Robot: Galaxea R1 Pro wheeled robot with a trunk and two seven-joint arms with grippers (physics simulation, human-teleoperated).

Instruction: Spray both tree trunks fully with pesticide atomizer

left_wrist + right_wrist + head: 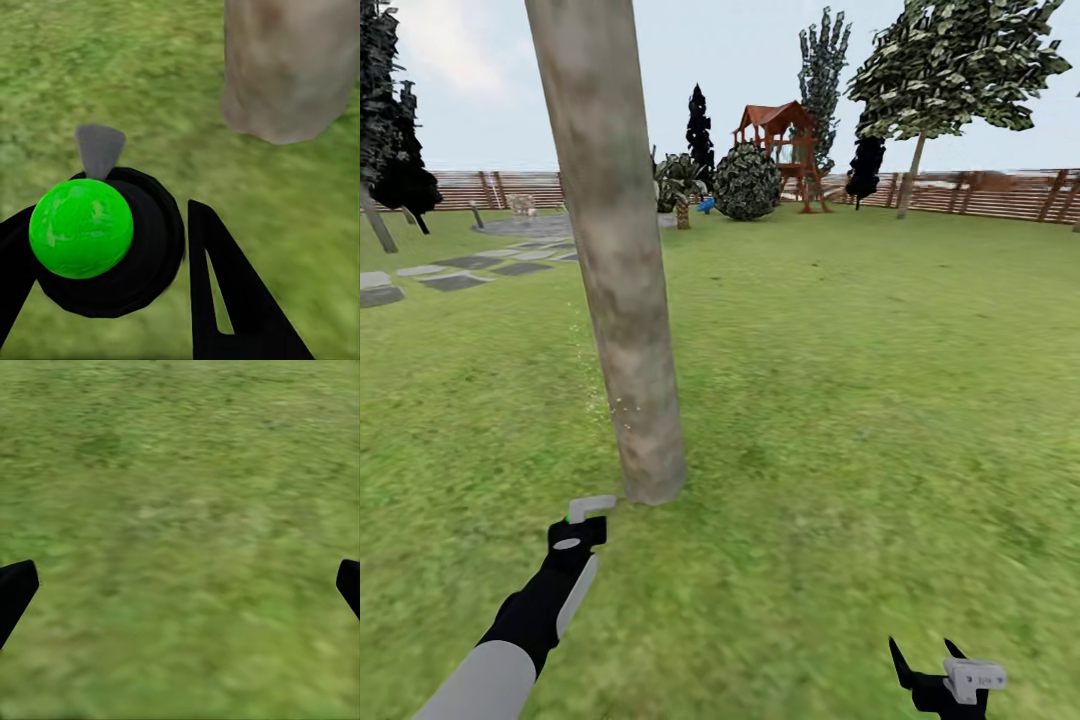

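Left gripper holds atomizer at the trunk's foot

Left gripper is closed around the pesticide atomizer, a black body with a glossy green ball top and a grey nozzle. Just ahead stands one tree trunk, a thick mottled grey-brown column with faint speckles beside it in the head view. The left wrist view shows the trunk's base on the lawn. Right gripper hangs wide open and empty over grass. A second tree stands by the fence.

text: none legible | right gripper: pale block at the wrist carries a tiny dark mark, at 5 o'clock in the head view, too small to read | elsewhere: no labels, numbers, signs
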